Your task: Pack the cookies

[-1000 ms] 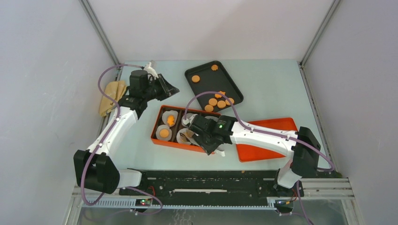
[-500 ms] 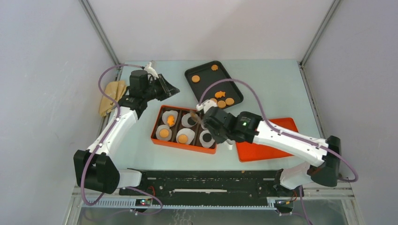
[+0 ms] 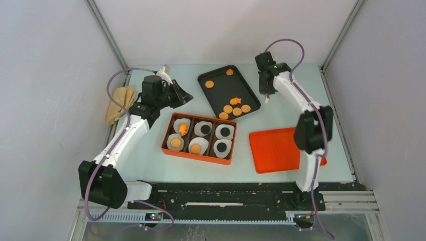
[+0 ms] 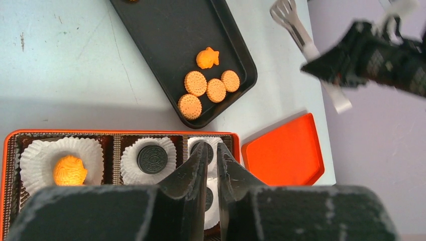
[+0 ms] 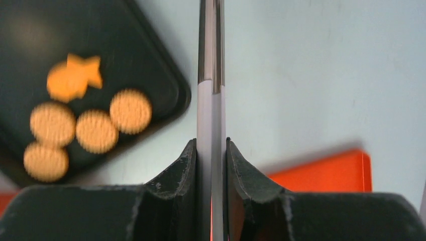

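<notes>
Cookies lie in two places. Round orange ones (image 3: pixel 234 109) and a fish-shaped one (image 4: pixel 207 57) sit on the black tray (image 3: pixel 221 93). Others rest in white liners in the orange box (image 3: pixel 198 155): a fish (image 4: pixel 69 169), orange rounds (image 3: pixel 175 142) and dark rounds (image 4: pixel 152 159). My right gripper (image 5: pixel 211 143) is shut on white-handled metal tongs (image 5: pixel 211 100), held over the table just right of the tray; the tongs' tips (image 4: pixel 284 10) carry nothing. My left gripper (image 4: pixel 212 146) hovers high near the box's far edge, its jaws almost together with nothing between them.
An orange lid (image 3: pixel 276 150) lies flat to the right of the box. A yellow cloth (image 3: pixel 119 103) is bunched by the left wall. Grey walls close in the table on three sides.
My right arm has swung with the tongs from over the box up to the far side, right of the tray. All six liners in the box now show. The left arm barely moved.
</notes>
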Available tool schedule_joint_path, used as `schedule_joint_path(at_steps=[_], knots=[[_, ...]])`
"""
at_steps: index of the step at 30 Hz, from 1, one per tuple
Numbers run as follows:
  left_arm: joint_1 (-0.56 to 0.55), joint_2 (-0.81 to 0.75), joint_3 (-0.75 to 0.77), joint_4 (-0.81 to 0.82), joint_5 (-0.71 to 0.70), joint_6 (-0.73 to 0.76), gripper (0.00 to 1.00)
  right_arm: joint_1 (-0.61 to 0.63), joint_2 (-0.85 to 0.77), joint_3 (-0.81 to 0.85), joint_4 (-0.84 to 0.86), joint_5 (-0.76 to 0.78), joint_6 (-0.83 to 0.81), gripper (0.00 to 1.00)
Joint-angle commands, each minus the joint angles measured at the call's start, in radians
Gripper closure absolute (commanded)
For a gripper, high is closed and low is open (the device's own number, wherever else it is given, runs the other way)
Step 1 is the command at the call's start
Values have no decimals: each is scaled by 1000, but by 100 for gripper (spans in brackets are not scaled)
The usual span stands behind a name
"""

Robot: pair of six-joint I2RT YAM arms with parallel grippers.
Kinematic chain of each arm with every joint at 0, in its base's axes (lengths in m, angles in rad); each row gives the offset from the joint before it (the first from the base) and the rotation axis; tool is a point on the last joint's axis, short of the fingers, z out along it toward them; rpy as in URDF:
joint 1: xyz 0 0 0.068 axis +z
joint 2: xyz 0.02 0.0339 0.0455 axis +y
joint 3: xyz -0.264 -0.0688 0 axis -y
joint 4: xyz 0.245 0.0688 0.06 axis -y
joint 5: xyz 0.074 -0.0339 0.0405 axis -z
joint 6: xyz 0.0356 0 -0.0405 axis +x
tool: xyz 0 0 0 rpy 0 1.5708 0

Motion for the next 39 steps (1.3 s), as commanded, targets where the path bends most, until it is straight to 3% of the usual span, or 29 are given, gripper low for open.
schedule_joint_path(at_steps=[1, 7, 11, 15, 20, 25, 33, 39], knots=[[-9, -16, -25, 20, -26, 26, 84, -53, 270, 337, -84, 23, -109, 100], [-10, 30, -17, 29, -13, 24, 85, -104, 547, 569, -149, -33, -177, 100], [-10, 41, -14, 31, -16, 22, 85, -144, 580, 530, -214, -68, -136, 97], [-15, 56, -7, 42, -12, 14, 85, -196, 523, 399, -207, -93, -61, 78], [-33, 69, -1, 44, -6, 10, 85, -227, 493, 365, -204, -120, -50, 39], [-44, 67, 0, 43, 2, 10, 85, -224, 431, 314, -161, -126, -33, 37], [-57, 50, 6, 40, 7, 26, 84, -195, 41, -61, 6, -77, 4, 41], [-100, 77, 8, 63, 22, 25, 82, -279, -64, -274, -19, 23, 21, 42]])
